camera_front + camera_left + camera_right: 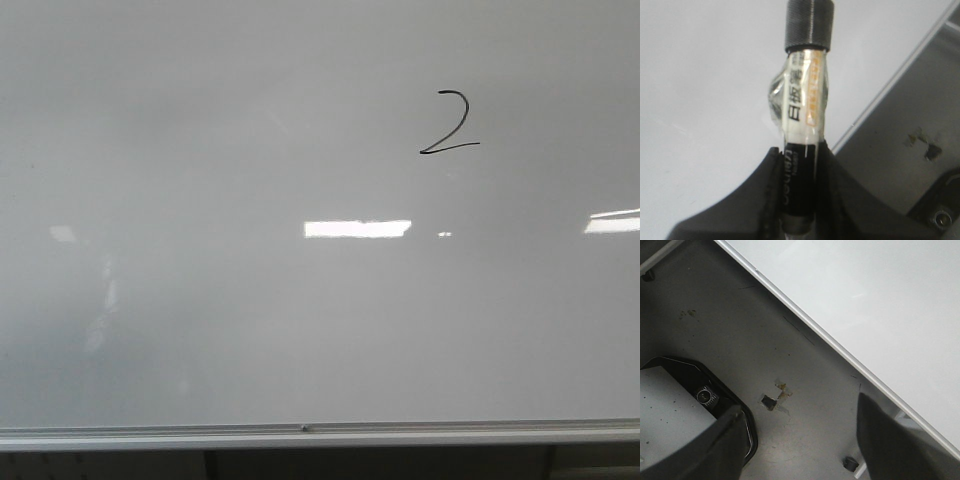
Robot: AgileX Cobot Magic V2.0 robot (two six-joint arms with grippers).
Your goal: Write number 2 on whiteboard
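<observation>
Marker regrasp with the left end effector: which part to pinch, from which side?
Pinch the marker on its black lower barrel, where the left end effector clamps it now, coming from the tail end. The labelled white section is wrapped in loose tape, and the ridged grey cap sits at the far end.

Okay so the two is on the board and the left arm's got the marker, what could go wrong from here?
1. The left gripper holds the marker close over the whiteboard. I can't tell whether the dark end is a cap; if bare, a stray brush could add a mark near the number 2.
2. The marker is pinched near one end, so a bump might tilt it loose.
3. The right gripper is open beside the board's frame and could clip it.
</observation>
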